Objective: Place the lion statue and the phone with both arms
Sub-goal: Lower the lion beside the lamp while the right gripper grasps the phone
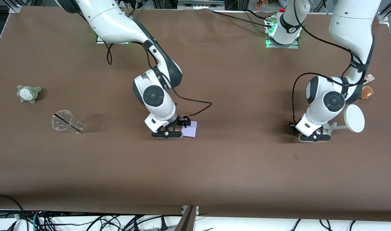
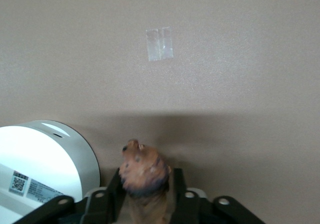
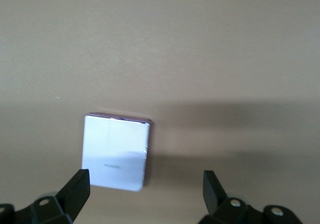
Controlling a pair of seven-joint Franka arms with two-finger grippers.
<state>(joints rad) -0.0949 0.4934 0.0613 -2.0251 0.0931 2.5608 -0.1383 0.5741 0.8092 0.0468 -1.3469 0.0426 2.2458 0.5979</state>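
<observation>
Front view: left gripper clamps lion statue; right gripper spread over phone

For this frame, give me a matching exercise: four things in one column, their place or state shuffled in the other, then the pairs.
1. phone
2. lion statue
3. clear cup
4. grey plush

A. lying on its side
B. held in the left gripper
C. flat on the table under the open right gripper
D. farthest toward the right arm's end of the table

Pairs: 1-C, 2-B, 3-A, 4-D
</observation>
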